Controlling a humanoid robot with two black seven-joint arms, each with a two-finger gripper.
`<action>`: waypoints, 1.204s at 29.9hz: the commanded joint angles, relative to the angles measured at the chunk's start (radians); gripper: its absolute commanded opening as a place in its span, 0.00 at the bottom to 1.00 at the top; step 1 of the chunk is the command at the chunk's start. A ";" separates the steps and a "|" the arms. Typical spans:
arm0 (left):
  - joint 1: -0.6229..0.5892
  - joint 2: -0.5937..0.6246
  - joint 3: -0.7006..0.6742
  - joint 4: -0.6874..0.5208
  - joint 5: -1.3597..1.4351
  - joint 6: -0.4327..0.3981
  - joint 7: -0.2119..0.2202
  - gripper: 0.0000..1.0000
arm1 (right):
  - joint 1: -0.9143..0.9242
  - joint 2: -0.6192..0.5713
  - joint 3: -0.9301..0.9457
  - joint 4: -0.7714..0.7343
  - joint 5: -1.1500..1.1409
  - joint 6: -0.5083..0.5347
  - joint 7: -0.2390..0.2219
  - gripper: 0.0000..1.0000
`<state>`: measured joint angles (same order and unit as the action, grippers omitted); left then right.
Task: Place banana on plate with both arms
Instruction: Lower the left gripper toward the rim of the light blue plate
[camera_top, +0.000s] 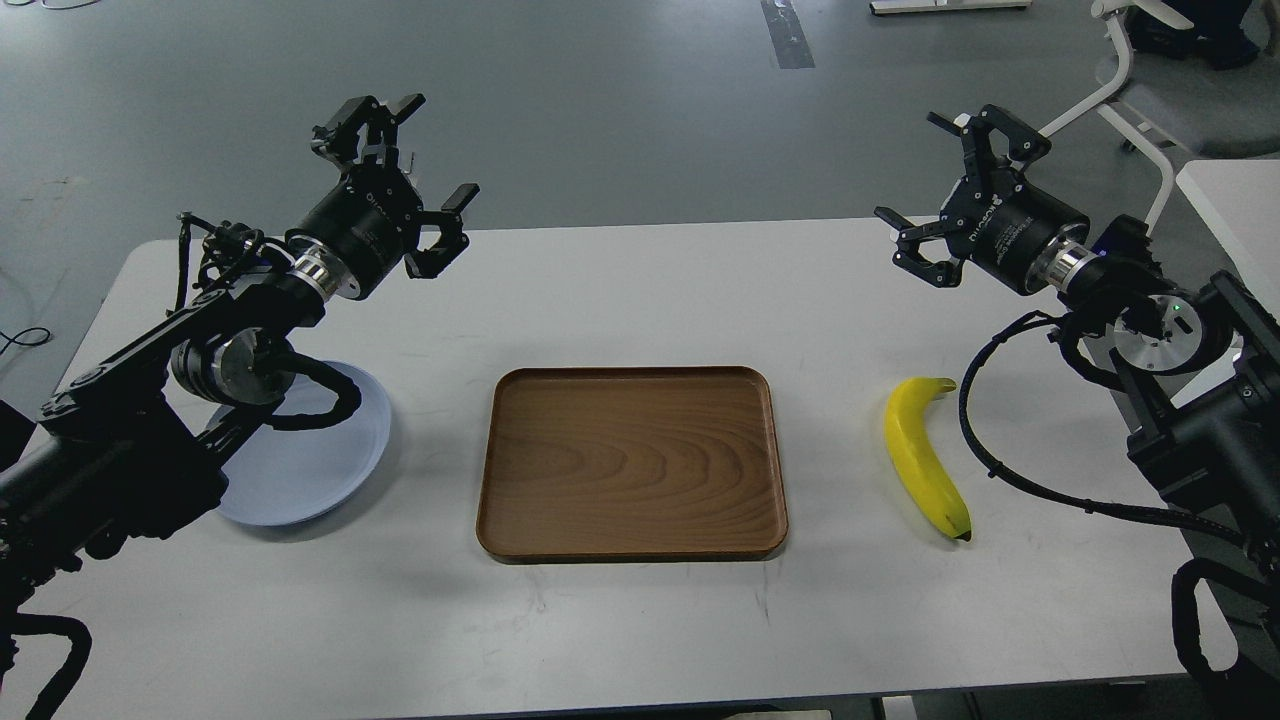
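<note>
The yellow banana (925, 456) lies on the white table at the right, its dark tip toward the front edge. At the left rests the pale blue plate (320, 460), partly hidden under my left arm. My left gripper (420, 165) hangs in the air above the table's far left, fingers spread open and holding nothing, well up and back from the plate. My right gripper (935, 190) is raised over the far right, also open and empty, above and behind the banana.
A rectangular brown wooden tray (632, 462) sits in the middle of the table, between plate and banana. Black cables loop beside the banana on the right. A white chair (1160, 90) and another table edge stand beyond the right side.
</note>
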<state>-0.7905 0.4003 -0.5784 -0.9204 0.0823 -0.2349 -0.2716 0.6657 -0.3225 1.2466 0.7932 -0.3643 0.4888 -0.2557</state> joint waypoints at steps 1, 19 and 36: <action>0.010 -0.001 0.002 0.000 0.005 0.000 -0.001 0.98 | 0.005 0.000 -0.003 -0.002 -0.004 0.000 -0.001 1.00; 0.011 -0.037 0.012 0.052 0.005 0.085 0.003 0.98 | 0.015 0.005 -0.007 0.008 -0.010 0.000 0.003 1.00; 0.007 -0.024 0.015 0.052 0.010 0.109 0.003 0.98 | 0.003 0.013 -0.018 0.026 -0.015 0.000 0.003 1.00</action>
<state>-0.7838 0.3756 -0.5660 -0.8682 0.0899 -0.1273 -0.2698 0.6721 -0.3102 1.2314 0.8132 -0.3788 0.4887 -0.2514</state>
